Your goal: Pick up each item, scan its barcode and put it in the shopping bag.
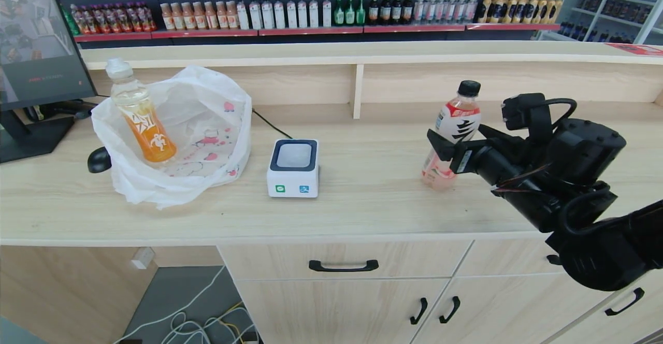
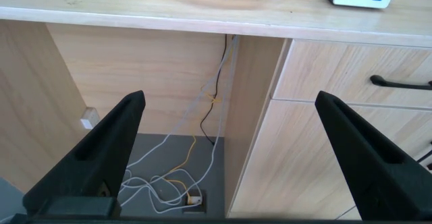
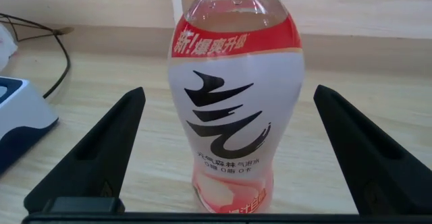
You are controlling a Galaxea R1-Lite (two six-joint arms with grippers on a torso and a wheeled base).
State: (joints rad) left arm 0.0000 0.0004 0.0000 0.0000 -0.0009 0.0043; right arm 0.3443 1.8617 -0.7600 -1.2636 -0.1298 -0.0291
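The right pincer point(image 3: 228, 89) is spread wide, and the pink bottle point(image 3: 233, 136) is stood upright on the desk point(image 3: 101, 82) between its 2 fingers, touched by neither. The left pincer point(image 2: 229, 94) is likewise released, in front of the desk's edge.

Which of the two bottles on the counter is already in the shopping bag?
The orange drink bottle with the white cap, standing in the white bag; the pink black-capped bottle stands on the bare counter.

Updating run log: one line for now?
right gripper: jaws open, flanking pink bottle | left gripper: open, facing cabinet | orange bottle: in shopping bag
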